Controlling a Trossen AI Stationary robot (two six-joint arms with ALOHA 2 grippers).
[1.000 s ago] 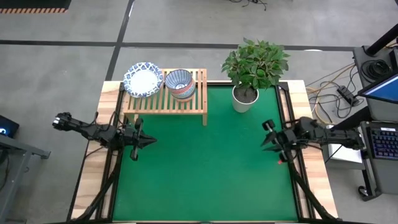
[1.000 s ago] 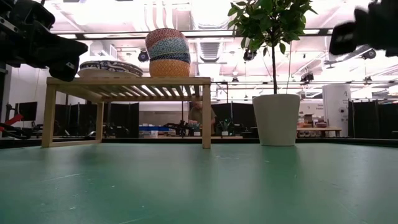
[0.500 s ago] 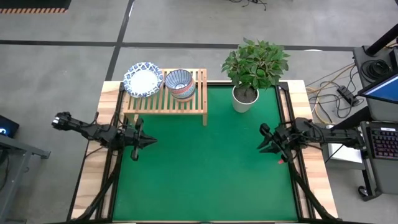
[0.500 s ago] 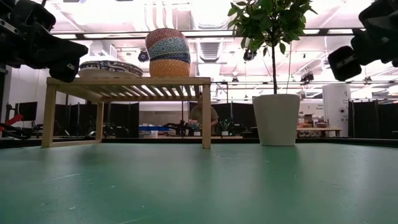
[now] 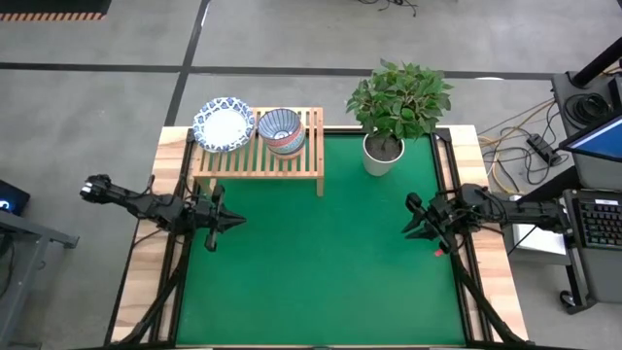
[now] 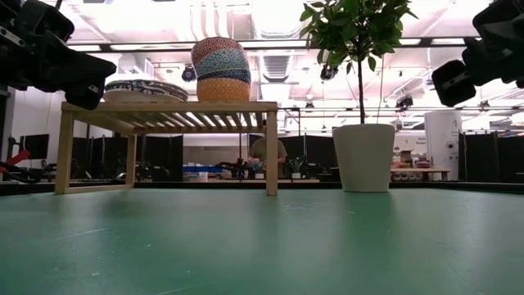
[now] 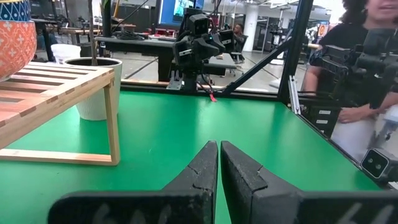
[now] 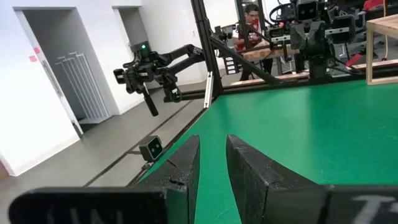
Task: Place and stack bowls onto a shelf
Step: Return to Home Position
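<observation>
1. The stack of small deep bowls (image 5: 282, 130) stands near the middle of the shelf (image 5: 292, 167). From above only the top bowl shows, blue-striped inside. The low view shows the side of the stack: a red-orange bowl on top, blue bands below it and a yellow-orange bowl at the bottom. The number of bowls cannot be confirmed.
2. The stack of wide white bowls (image 5: 224, 123) sits on the shelf's left end, just beside the small stack. Overhead, one bowl hides any beneath it. In the low view the left gripper (image 6: 92, 85) covers the stack's left edge.
3. In the left wrist view the small stack is cut off, showing only part of an orange patterned bowl and of a blue patterned one above it.
4. The left gripper hangs above the left side of the green table (image 5: 321, 272), in front of the shelf and apart from it. Its fingers are pressed together and empty.
5. The right gripper (image 5: 406, 224) hangs above the table's right side. Its fingers are parted by a narrow gap and hold nothing.
6. A white plant pot (image 5: 383, 156) with a leafy plant stands at the table's rear, right of the shelf and apart from it.
7. A person (image 7: 354, 81) stands beyond the table.
</observation>
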